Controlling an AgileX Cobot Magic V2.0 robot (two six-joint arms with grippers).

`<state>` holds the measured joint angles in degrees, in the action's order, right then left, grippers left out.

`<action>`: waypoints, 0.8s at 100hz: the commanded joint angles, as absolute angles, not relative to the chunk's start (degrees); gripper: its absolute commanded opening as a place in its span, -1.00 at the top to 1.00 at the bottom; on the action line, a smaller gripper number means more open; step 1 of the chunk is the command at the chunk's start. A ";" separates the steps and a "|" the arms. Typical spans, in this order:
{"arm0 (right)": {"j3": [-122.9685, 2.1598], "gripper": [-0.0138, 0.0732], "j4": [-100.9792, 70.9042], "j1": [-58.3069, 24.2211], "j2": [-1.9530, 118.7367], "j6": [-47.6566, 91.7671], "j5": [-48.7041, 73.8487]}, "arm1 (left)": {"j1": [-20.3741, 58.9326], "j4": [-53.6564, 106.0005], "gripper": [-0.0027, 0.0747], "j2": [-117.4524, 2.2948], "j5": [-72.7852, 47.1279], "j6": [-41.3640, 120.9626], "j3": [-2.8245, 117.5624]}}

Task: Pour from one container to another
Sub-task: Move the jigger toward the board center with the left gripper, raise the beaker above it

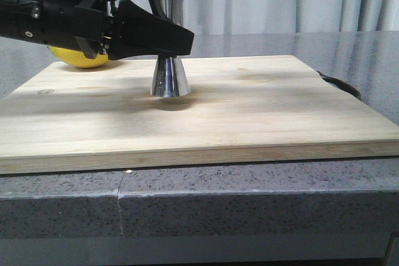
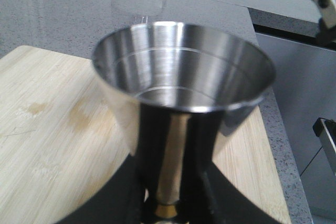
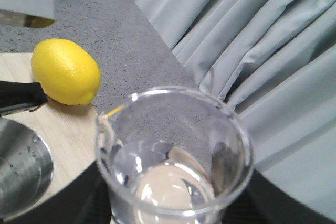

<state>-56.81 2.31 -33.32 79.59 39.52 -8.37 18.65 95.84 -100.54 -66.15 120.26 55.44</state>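
The steel jigger (image 1: 168, 78) stands upright on the wooden board (image 1: 262, 110). My left gripper (image 1: 173, 43) reaches in from the left and is shut on the jigger's narrow waist. In the left wrist view the jigger's empty upper cup (image 2: 184, 77) fills the frame, with the black fingers (image 2: 121, 192) on either side of the gold band. The clear glass beaker (image 3: 173, 156) sits in my right gripper (image 3: 173, 211), which is shut on it, and clear liquid shows at its bottom. It hangs beside and above the jigger's rim (image 3: 23, 174). The right gripper does not show in the front view.
A yellow lemon (image 1: 78, 59) lies on the board's far left corner, behind the left gripper, and shows as the lemon (image 3: 65, 71) in the right wrist view. Grey stone counter (image 1: 249, 197) surrounds the board. Grey curtains (image 3: 262, 51) hang behind.
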 commanded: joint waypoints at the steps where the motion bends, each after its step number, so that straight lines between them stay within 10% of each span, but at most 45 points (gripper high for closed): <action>1: -59.79 0.18 4.58 -33.08 78.28 39.84 -12.44 | 18.57 99.18 0.97 -98.32 -72.01 119.65 56.92; 80: -59.91 0.18 15.66 -33.08 78.37 39.84 -12.63 | 18.57 99.18 0.97 -98.32 -72.01 119.65 56.92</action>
<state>-57.83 14.70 -33.32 80.06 39.60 -8.05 18.65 95.73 -100.54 -66.15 120.24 55.44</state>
